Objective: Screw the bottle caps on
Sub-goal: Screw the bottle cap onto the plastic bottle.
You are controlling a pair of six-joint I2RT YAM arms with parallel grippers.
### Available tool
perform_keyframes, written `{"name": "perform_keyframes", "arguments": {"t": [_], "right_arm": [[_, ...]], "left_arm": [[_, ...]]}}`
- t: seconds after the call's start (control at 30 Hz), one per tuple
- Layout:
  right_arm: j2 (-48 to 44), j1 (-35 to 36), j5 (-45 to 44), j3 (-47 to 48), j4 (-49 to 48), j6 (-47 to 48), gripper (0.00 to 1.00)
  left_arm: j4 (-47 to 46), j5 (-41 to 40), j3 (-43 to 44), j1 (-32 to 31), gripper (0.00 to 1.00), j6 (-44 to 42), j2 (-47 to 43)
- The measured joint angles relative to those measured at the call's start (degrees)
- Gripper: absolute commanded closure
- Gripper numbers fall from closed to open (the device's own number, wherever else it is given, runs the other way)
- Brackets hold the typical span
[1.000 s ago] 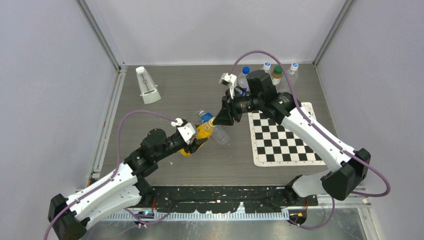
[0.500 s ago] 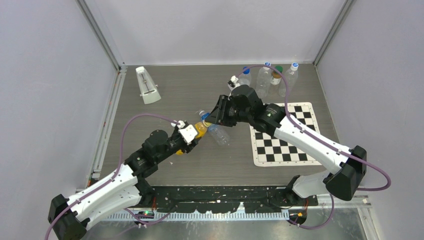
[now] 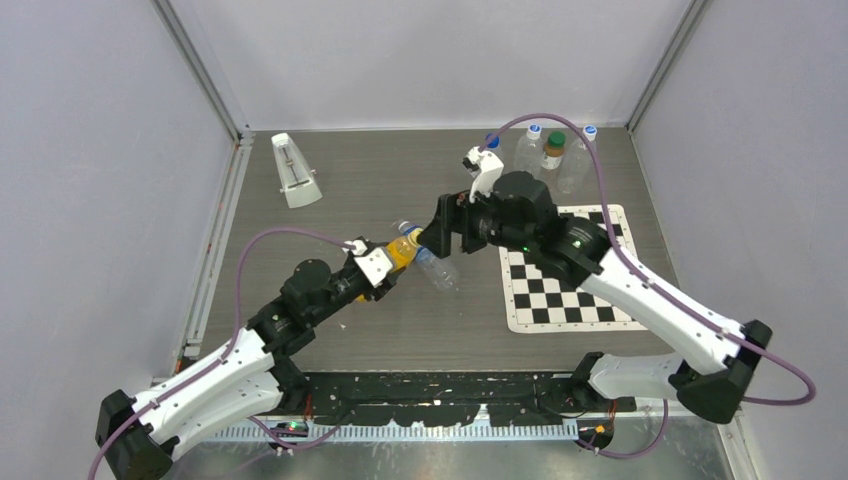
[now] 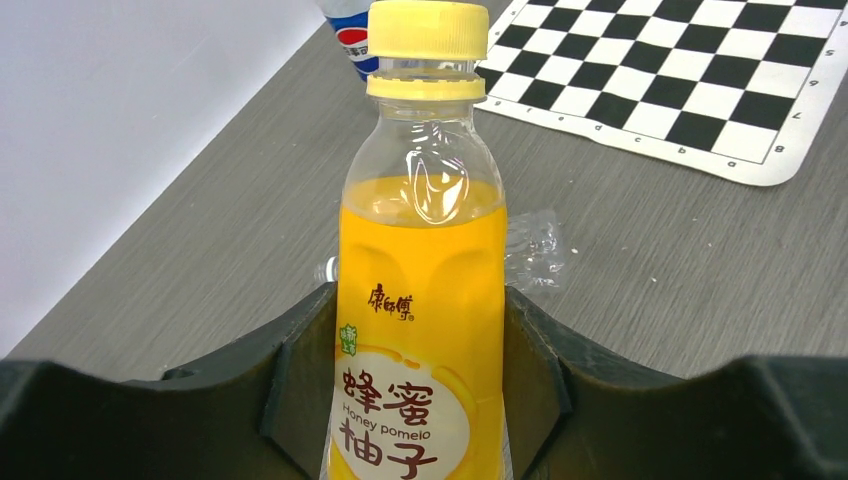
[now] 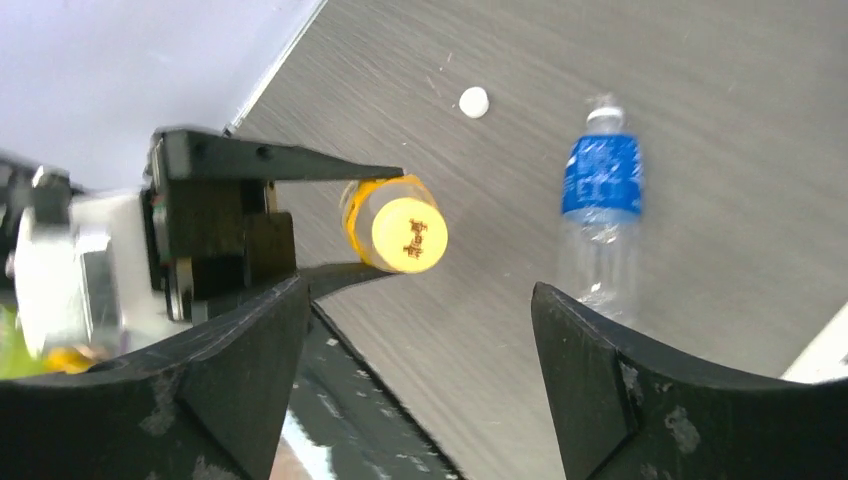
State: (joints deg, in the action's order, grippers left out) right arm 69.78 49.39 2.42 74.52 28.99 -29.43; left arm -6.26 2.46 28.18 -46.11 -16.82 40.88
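The small round yellow plastic screw cap (image 4: pixel 428 30) sits on the neck of a clear plastic bottle of orange honey-pomelo drink (image 4: pixel 420 240). That bottle is clamped around its labelled body by the left end effector (image 4: pixel 420 335), whose 2 dark fingers (image 4: pixel 300 390) press against either side of it. From above, the bottle appears lifted over the middle of the grey bench (image 3: pixel 330 200), tilted so the capped end points toward the right arm.

The right end effector (image 5: pixel 420 295) faces the cap with its 2 fingers (image 5: pixel 240 380) spread wide, gripping nothing. In the right wrist view the cap shows end-on as a round disc, so the bottle's long axis runs nearly straight along the right end effector's line of approach. The cap lies ahead of the gap between the fingers, about centred between them in that view.

Judged from this, the right arm is the one placed to turn the cap, and it is already lined up sideways with it. Whether the cap is already tight cannot be told.

On the bench beyond, a small white plastic cap (image 5: pixel 473 101) lies loose. It is near but not touching a clear empty bottle with a blue label (image 5: pixel 600 195), which lies on its side.
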Motion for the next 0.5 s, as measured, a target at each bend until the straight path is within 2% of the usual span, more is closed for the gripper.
{"name": "perform_keyframes", "arguments": {"t": [0.07, 0.23, 0.37, 0.5], "right_arm": [[-2.67, -0.02, 1.09, -0.46, 0.24, 7.56, 0.13], [-13.03, 0.0, 7.56, -2.38, 1.36, 34.6, 0.11], [-15.85, 0.0, 13.55, -4.44, 3.23, 49.92, 0.13], [-14.58, -0.02, 17.92, -4.74, 7.43, 60.92, 0.19]], "left_arm": [[0.76, 0.94, 0.57, 0.0, 1.0, 0.11, 0.13], [2.12, 6.29, 2.54, 0.0, 1.0, 0.15, 0.7], [3.63, 11.37, 3.54, 0.0, 1.0, 0.09, 1.46], [5.55, 17.05, 4.09, 0.0, 1.0, -0.15, 2.36]]}}
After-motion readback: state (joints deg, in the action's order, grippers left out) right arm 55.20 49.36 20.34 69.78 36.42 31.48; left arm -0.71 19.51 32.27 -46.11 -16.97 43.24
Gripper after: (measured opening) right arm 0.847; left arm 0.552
